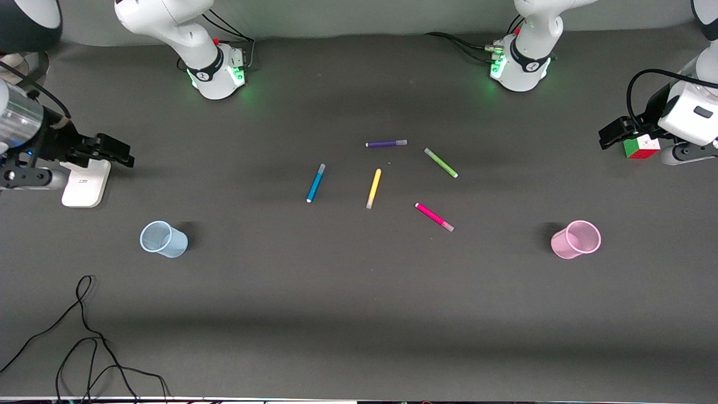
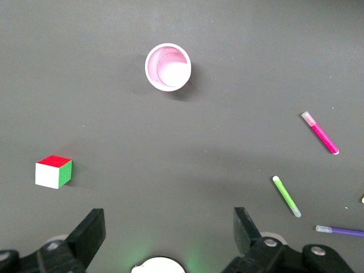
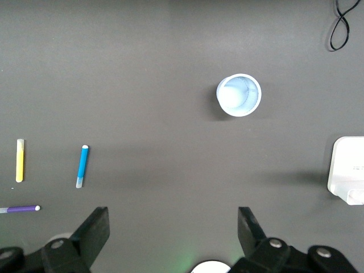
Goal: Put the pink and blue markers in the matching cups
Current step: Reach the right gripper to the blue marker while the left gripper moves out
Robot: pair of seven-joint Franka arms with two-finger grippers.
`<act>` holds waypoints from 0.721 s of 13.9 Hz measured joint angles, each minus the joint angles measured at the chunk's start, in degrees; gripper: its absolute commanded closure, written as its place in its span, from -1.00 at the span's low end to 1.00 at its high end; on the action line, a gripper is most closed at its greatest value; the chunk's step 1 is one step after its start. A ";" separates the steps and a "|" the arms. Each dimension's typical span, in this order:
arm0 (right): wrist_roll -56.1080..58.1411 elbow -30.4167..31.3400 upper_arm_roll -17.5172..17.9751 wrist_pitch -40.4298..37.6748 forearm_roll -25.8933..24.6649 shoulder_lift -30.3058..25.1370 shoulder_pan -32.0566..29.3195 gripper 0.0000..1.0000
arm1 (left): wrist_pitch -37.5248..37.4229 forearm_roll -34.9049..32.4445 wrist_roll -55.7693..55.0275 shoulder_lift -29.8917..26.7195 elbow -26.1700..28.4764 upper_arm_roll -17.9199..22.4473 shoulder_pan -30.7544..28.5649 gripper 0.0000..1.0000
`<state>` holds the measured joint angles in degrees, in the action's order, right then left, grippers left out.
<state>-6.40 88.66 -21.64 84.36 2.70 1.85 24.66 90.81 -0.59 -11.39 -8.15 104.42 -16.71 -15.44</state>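
The sky-blue marker (image 1: 316, 183) and the magenta-pink marker (image 1: 434, 216) lie flat in the middle of the table. The pale blue cup (image 1: 163, 239) stands upright toward the right arm's end, the light pink cup (image 1: 576, 239) toward the left arm's end. My left gripper (image 1: 612, 133) is open and empty at the left arm's end; its wrist view shows the pink cup (image 2: 168, 67) and pink marker (image 2: 320, 132). My right gripper (image 1: 115, 151) is open and empty at the right arm's end; its wrist view shows the blue cup (image 3: 239, 95) and blue marker (image 3: 82, 166).
A purple pen (image 1: 386, 143), a green pen (image 1: 441, 163) and a yellow pen (image 1: 373, 188) lie among the markers. A coloured cube (image 1: 641, 147) sits below the left gripper, a white block (image 1: 85, 182) below the right gripper. A black cable (image 1: 84, 336) lies near the front edge.
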 measured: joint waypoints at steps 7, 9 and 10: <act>-9.47 2.59 4.66 3.21 6.07 8.66 0.16 -1.00 | -0.06 0.00 0.10 0.43 -0.01 0.00 0.00 -0.99; -17.65 2.87 9.47 6.37 10.39 15.62 0.51 -1.00 | -0.07 0.00 0.10 1.71 0.01 -0.01 0.00 -0.99; -21.13 2.91 11.95 7.86 11.35 18.85 0.65 -1.00 | -0.05 0.01 0.10 2.61 0.01 -0.02 0.00 -0.99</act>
<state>-27.53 91.56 -9.69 92.22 14.05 20.70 25.32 90.76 -0.58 -11.29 -5.54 104.43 -16.73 -15.44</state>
